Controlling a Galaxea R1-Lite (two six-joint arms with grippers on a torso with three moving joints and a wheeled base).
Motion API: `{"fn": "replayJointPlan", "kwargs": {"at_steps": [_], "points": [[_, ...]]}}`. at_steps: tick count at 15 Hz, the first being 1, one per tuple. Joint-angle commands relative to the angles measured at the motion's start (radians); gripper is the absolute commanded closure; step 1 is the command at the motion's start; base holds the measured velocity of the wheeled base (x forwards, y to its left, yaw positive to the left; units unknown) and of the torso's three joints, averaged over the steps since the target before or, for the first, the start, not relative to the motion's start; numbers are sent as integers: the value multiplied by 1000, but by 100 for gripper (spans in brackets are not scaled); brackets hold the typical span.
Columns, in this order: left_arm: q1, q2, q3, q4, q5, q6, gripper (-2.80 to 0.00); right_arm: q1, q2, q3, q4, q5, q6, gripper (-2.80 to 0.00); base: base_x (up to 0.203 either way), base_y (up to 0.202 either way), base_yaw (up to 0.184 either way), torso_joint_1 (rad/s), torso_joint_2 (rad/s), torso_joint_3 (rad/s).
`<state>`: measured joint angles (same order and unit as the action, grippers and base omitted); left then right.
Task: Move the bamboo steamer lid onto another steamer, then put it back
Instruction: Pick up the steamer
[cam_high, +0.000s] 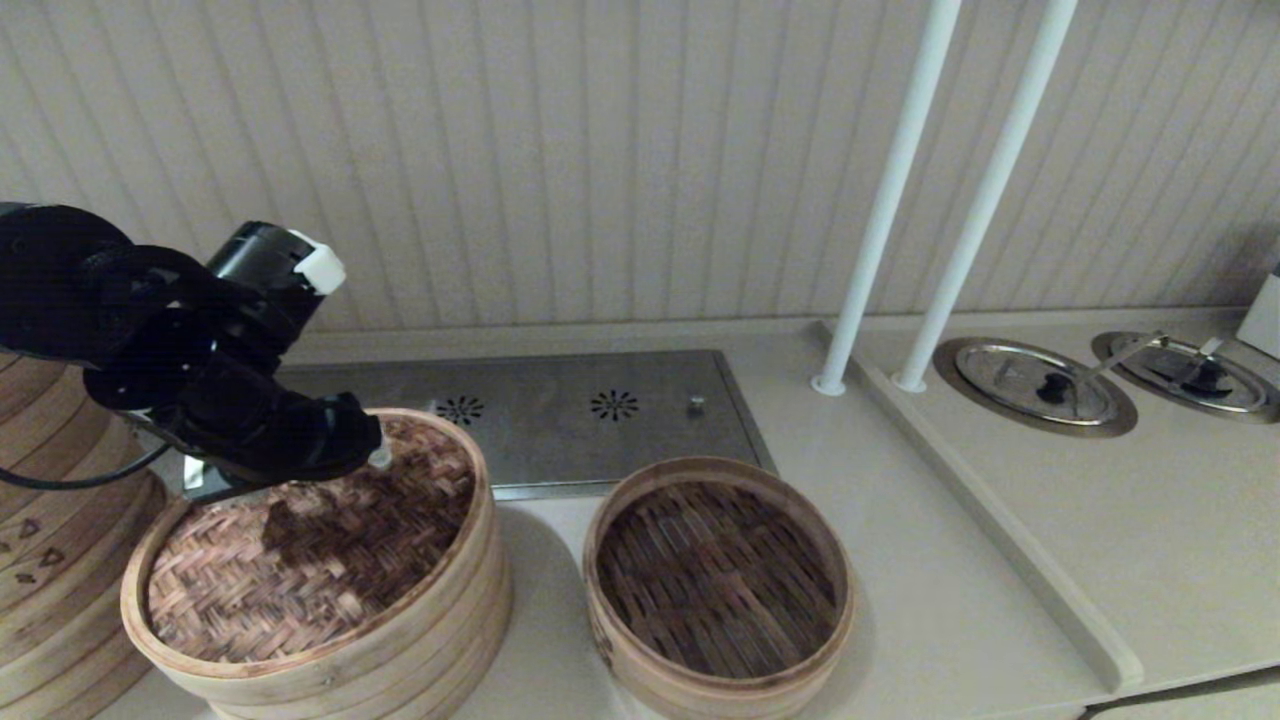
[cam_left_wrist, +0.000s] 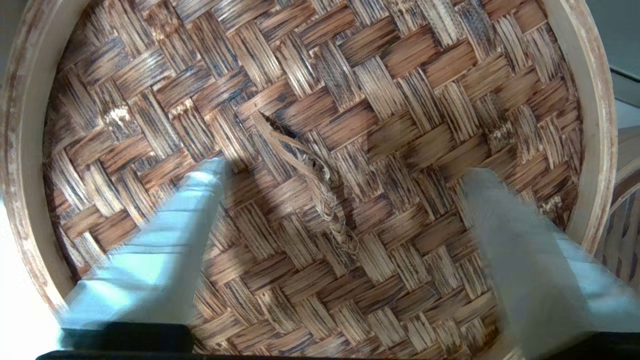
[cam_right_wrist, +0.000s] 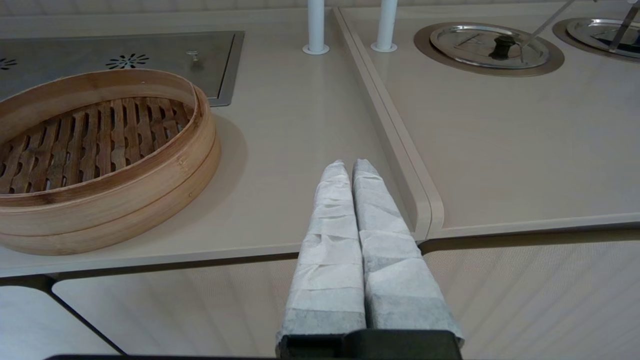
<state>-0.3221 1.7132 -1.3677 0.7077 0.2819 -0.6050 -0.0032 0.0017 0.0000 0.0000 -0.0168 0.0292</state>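
The bamboo steamer lid (cam_high: 310, 560), brown herringbone weave inside a pale rim, rests on a bamboo basket at the left of the counter. My left gripper (cam_high: 370, 455) hovers just above the lid's back part, open. In the left wrist view its white-wrapped fingers (cam_left_wrist: 165, 240) straddle the braided handle loop (cam_left_wrist: 310, 190) in the middle of the lid (cam_left_wrist: 400, 75), touching nothing. The other steamer (cam_high: 718, 580), a low basket with a dark slatted floor, stands uncovered just right of the lid and also shows in the right wrist view (cam_right_wrist: 100, 135). My right gripper (cam_right_wrist: 350, 165) is shut and empty, parked off the counter's front edge.
A tall stack of baskets (cam_high: 50, 560) stands at the far left, beside the left arm. Behind the baskets lies a steel plate (cam_high: 560, 410) with vent holes. Two white poles (cam_high: 880, 200) rise at the back, and a raised ridge (cam_high: 1000, 520) splits off a section holding two steel lids (cam_high: 1035, 385).
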Motion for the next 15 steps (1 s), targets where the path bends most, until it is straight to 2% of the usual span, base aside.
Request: {"fn": "replayJointPlan", "kwargs": {"at_steps": [1,15], "points": [[0,-4,4,3,2,-4,0,0,1,3,0,0,0,0,0,0,0,0,0,0],[1,-24,7,0,0,-12,0,0,1,3,0,0,0,0,0,0,0,0,0,0]]}}
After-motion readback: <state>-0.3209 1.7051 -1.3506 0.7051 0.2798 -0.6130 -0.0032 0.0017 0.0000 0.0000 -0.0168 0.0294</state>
